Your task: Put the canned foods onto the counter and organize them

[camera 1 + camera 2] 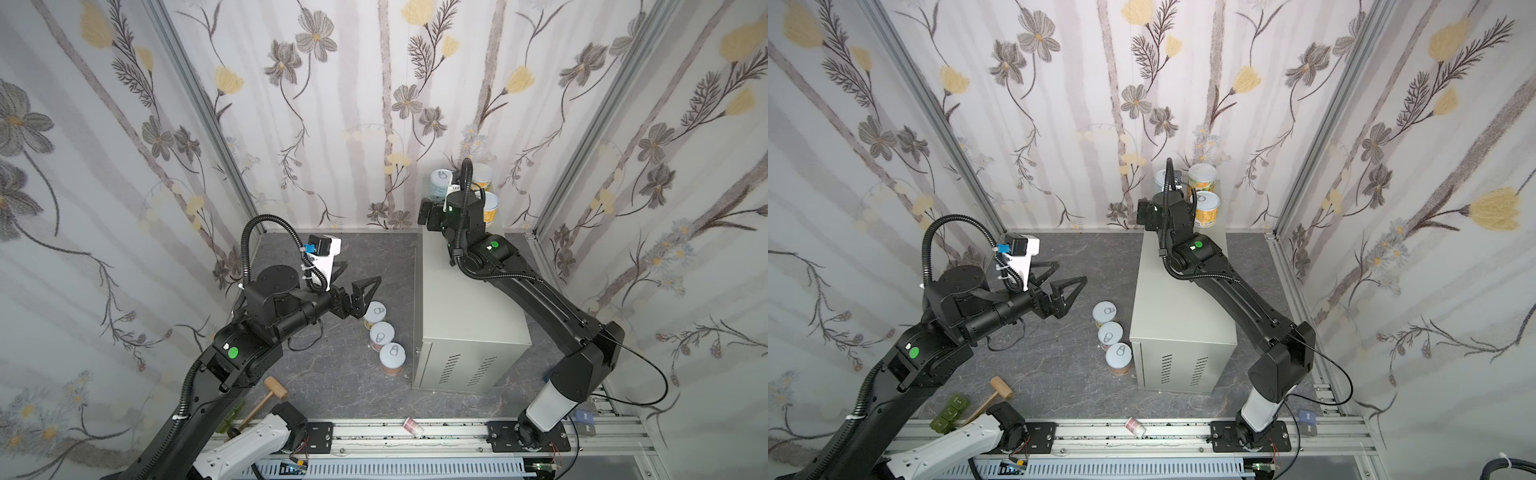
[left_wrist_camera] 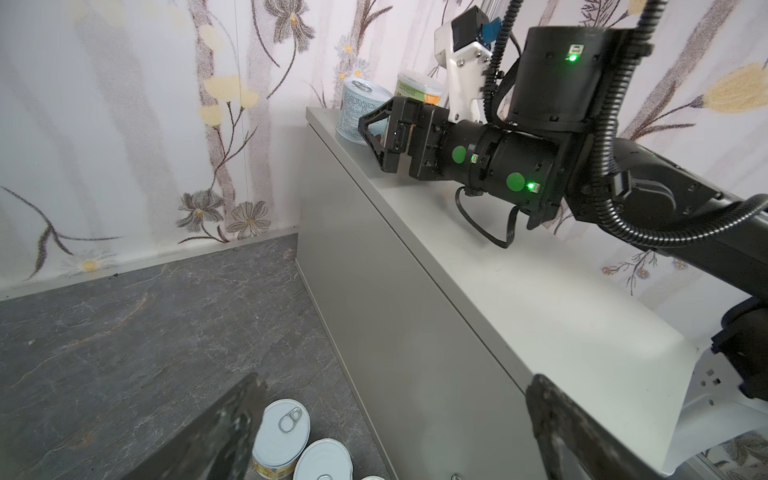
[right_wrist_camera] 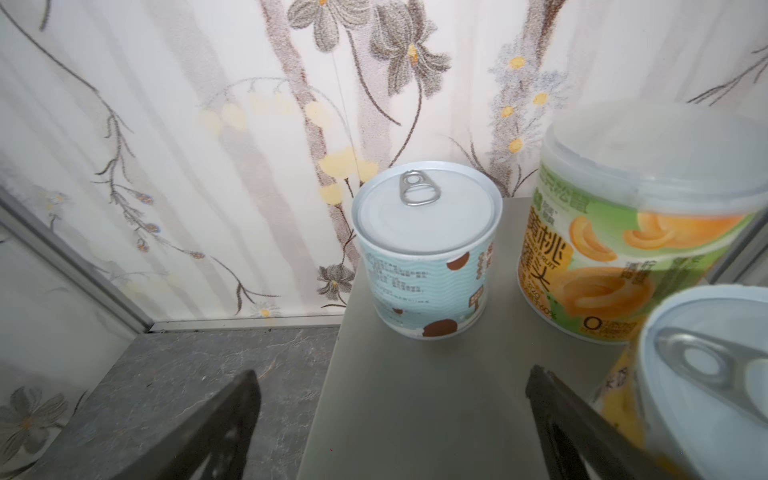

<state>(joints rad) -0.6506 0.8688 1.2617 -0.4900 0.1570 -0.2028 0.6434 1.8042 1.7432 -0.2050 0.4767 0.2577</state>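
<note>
Your left claw [image 1: 359, 277] is spread; three canned foods [image 1: 382, 334] wait on the floor [image 1: 332, 374] at the desk's [image 1: 457, 299] nine o'clock. Lower squarely around the farthest, at its five o'clock. Right claw [image 3: 390, 419], also spread, faces three more atop.

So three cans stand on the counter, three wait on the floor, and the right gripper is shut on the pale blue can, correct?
Not quite. The right gripper is open and holds nothing: the right wrist view shows the pale blue can standing free on the counter ahead of its spread jaws. The rest is right.
</note>
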